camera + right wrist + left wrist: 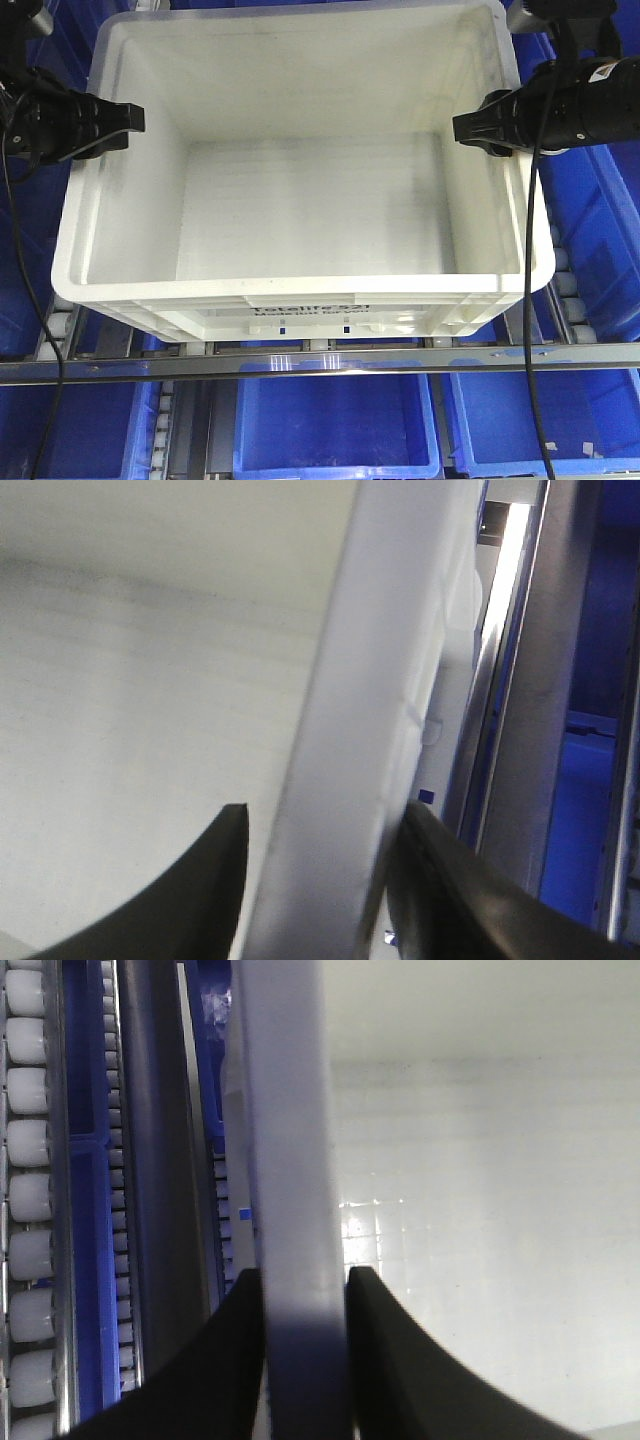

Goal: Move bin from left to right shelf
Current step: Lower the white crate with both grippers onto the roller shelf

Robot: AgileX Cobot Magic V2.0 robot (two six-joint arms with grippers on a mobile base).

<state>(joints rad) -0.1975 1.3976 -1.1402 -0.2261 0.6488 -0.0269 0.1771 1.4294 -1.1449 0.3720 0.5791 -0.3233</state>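
The bin [300,285] is a large white tote that fills the front view, empty, with black print on its near side. It sits on the roller shelf. My left gripper [125,118] straddles the left rim, one black finger outside and one inside. In the left wrist view the left gripper [305,1275] is shut on the bin's rim [290,1160]. My right gripper [470,125] straddles the right rim in the same way. The right wrist view shows the right gripper [325,808] shut on the rim [370,730].
Blue bins [335,425] stand on the lower level, and others flank the white one at left [30,280] and right [600,250]. A metal rail [320,358] crosses in front. White rollers [28,1210] run beside the left rim.
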